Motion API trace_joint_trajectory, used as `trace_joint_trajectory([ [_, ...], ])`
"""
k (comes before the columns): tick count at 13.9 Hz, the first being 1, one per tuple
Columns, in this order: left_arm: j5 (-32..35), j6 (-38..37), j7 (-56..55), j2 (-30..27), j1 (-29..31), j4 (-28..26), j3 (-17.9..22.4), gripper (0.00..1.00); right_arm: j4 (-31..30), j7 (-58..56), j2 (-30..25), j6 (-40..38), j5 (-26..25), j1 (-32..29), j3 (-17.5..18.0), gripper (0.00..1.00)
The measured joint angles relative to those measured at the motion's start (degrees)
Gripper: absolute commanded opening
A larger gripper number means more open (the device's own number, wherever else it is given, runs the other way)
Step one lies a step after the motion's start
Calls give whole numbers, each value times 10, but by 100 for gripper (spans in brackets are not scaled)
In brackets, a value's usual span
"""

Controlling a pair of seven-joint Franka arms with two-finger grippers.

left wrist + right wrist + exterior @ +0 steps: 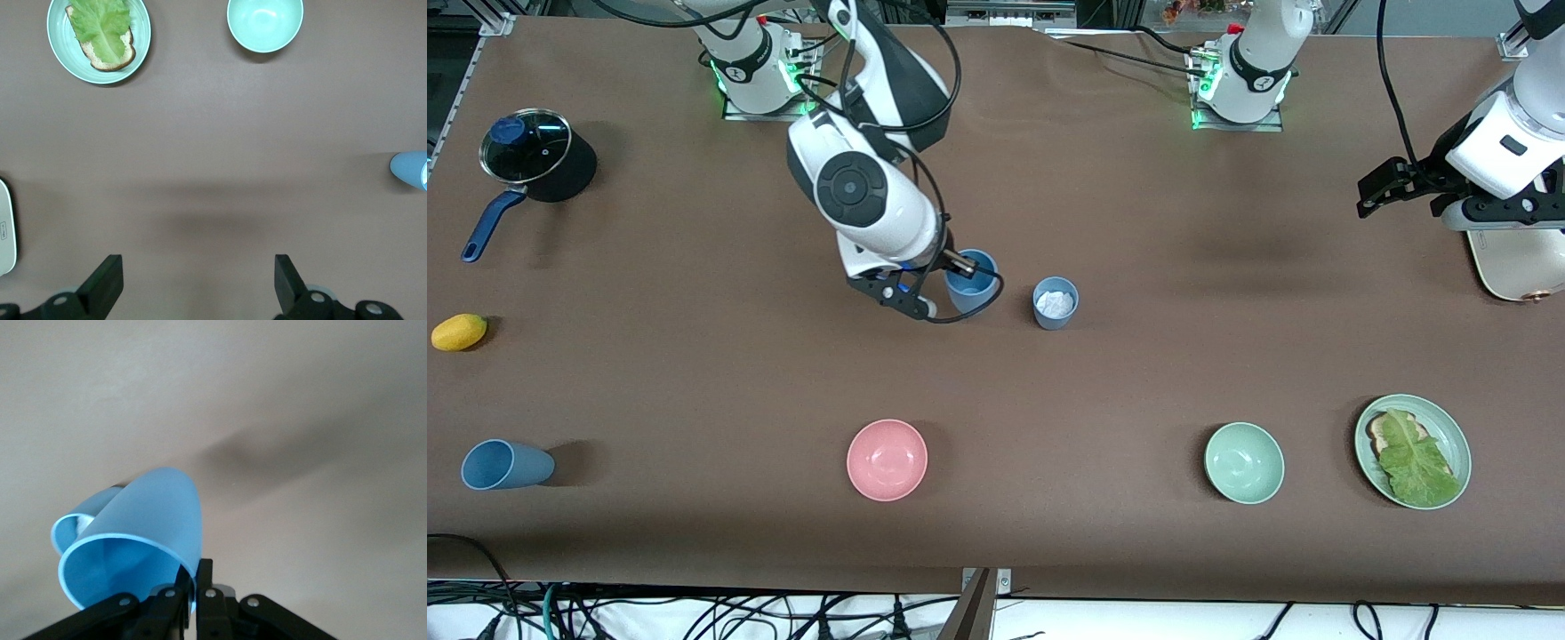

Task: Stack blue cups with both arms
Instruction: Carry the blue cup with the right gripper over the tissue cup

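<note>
Lighting evenly and brightly from overhead, casting soft shadows beside the pot and the lying cup. Glinting on the glass lid. Glowing green at the arm bases. Blurring the held cup close to the right wrist camera.

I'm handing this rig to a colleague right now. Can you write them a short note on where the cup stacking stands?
Right hand: shut on the rim of a blue cup, one finger inside it, beside the cup holding something white at mid-table.
Left hand: open, holding nothing, over bare table near the white appliance at the left arm's end; it waits.
Third blue cup: lying on its side at the right arm's end, near the front camera.
Done: one cup gripped. Left: nothing is stacked yet; all three cups are apart.
</note>
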Motion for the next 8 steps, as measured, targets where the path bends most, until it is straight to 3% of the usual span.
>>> trace_joint_trajectory([
  [4,0,-1,0,0,0,0,0,100,39,64,25,12,3,39,0,0],
  [8,0,-1,0,0,0,0,0,100,48,120,46,72,3,71,0,0],
])
